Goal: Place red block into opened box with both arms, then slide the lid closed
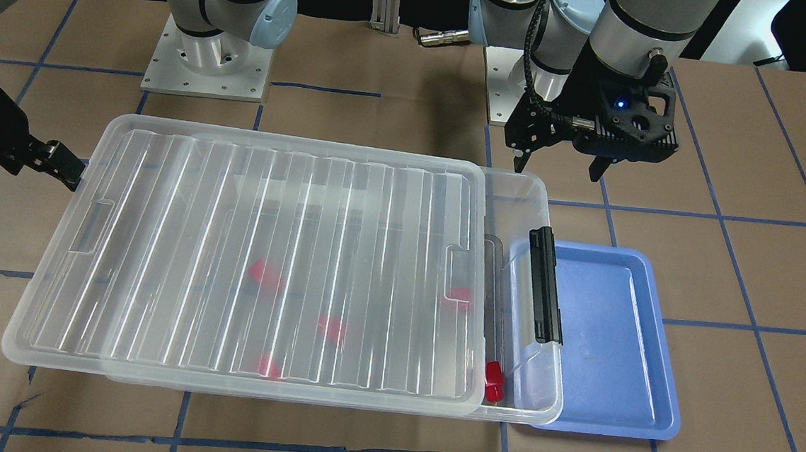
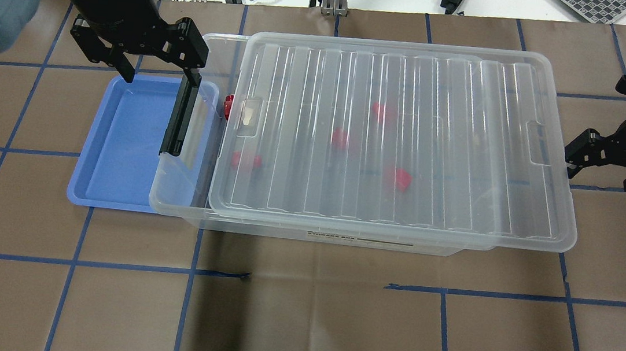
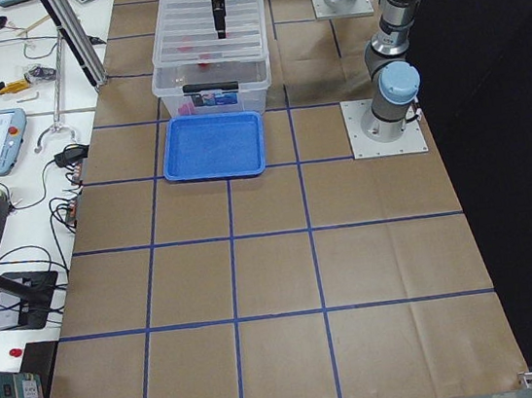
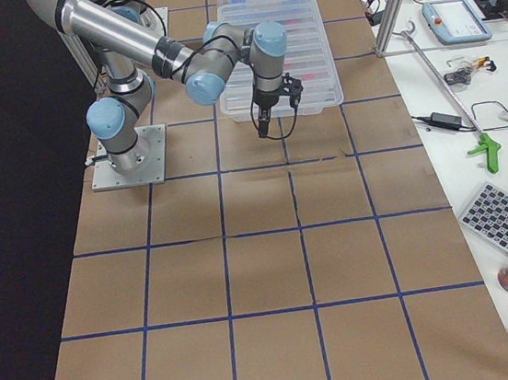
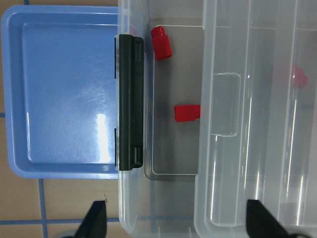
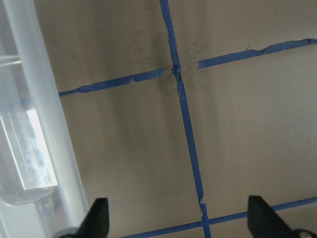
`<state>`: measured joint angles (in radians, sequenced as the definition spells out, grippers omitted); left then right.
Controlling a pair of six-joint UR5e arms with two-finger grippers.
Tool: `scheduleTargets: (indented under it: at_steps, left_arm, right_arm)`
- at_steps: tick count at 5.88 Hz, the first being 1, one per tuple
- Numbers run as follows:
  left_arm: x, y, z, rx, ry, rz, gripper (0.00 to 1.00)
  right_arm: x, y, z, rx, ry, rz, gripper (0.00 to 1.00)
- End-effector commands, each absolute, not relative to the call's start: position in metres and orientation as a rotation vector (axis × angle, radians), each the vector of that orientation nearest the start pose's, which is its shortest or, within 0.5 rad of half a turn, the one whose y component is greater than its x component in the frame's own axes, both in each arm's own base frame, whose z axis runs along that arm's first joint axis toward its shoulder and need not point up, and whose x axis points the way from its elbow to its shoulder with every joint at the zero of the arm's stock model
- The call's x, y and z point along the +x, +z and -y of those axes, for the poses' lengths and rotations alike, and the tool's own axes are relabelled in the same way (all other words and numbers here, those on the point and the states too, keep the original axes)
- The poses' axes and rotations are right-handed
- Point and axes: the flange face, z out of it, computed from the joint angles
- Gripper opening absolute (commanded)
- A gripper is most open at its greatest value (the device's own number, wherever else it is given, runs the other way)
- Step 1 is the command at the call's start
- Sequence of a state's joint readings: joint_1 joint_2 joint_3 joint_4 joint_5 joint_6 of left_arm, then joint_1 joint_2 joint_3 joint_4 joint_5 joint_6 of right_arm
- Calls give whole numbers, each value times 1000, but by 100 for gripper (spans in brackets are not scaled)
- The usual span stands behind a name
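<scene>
Take 12 o'clock as straight away from the robot across the worktop (image 2: 298,313). Nearest is the long wall of the box (image 2: 341,238), whose long axis runs 9 to 3. The lid (image 2: 398,138) lies on it along the same axis but is offset toward 3. It overhangs that end and leaves a strip of the box uncovered at the 9 o'clock end, by the clip bar (image 2: 177,120).

Level with the lid's middle, the right claw (image 2: 604,169) sits just off the overhanging short edge, fingers spread wide with nothing between them. Whether it touches the edge cannot be told. The lid lies at 9 o'clock from it, so this looks the nearer arm for the closing push.

Farther back, a red block (image 2: 228,106) rests in the uncovered strip, inside the box, and other red blocks show under the lid. The left claw (image 2: 158,71) hovers over the near half of the box's 9 o'clock end, wide open and empty.
</scene>
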<state>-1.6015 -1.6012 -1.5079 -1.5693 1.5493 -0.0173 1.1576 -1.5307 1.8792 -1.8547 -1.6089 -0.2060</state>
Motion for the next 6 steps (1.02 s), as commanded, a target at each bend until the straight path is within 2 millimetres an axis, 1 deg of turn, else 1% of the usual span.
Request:
scheduleTargets:
  at_steps: [1,5,6]
  left_arm:
    - [-151,504,503,22,-50,-3163,98]
    - [-151,504,504,18,-53,-3163,98]
    - [-151,505,503,18,-55,-3163,98]
  right_arm:
    - [-53,346,490,322,119,-3142,99]
    - [-46,345,488,354,120,-3104,99]
    - [-43,341,486,367,125,-3084,99]
